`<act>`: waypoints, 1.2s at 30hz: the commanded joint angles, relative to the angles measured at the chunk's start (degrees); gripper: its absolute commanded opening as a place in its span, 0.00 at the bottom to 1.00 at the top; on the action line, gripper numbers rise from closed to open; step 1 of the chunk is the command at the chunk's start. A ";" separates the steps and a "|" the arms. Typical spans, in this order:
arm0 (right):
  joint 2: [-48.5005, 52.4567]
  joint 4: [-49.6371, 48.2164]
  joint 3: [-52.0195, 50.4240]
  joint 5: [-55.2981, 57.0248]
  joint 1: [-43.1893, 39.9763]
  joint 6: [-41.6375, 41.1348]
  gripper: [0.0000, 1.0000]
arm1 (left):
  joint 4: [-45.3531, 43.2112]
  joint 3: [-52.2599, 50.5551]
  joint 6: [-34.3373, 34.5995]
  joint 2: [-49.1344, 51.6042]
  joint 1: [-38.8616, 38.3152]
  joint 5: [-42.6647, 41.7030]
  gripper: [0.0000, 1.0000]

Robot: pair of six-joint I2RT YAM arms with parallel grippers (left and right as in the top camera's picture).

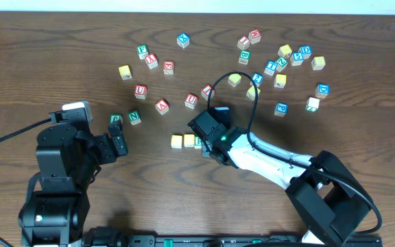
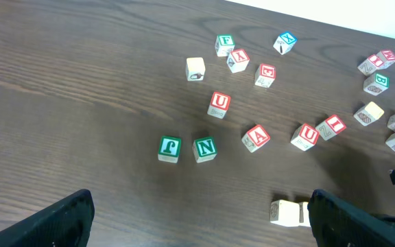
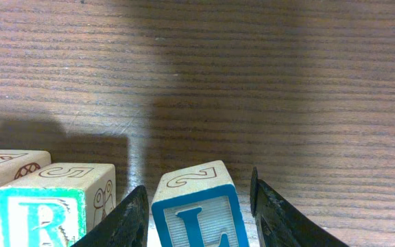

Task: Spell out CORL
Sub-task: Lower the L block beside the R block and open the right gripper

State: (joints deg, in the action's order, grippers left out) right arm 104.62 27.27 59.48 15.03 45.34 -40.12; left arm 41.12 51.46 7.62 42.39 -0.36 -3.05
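Within right hand (image 3: 199,203): L cube (image 3: 196,221), beside R cube (image 3: 43,214).

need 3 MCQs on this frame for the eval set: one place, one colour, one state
1. Where is the L cube?
A) inside the right tool, next to the R cube
B) stacked on another cube
C) lying alone, far from any cube

2. What colour is the N cube face?
A) red
B) yellow
C) green

3. What state is the left tool in?
A) shut on a cube
B) open, holding nothing
C) shut, empty

Answers:
1 A: the right wrist view shows a finger on each side of the L cube, with the R cube just to its left.
2 C: the left wrist view shows a white N on green.
3 B: its fingers stand wide apart with nothing between them.
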 commanded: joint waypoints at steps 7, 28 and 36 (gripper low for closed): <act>0.50 -2.89 -0.28 1.38 0.33 0.13 0.43 | 0.02 1.38 -0.50 -0.15 0.31 0.50 0.98; 0.48 -3.72 2.25 5.01 -8.31 2.51 0.43 | 0.02 1.38 -0.50 -0.15 0.31 0.50 0.98; 0.48 -1.27 2.25 2.91 -9.46 2.49 0.42 | 0.02 1.38 -0.50 -0.15 0.31 0.50 0.98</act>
State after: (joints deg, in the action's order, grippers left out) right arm 104.62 25.28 60.71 18.28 36.01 -38.28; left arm 41.15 51.46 7.62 42.39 -0.38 -3.07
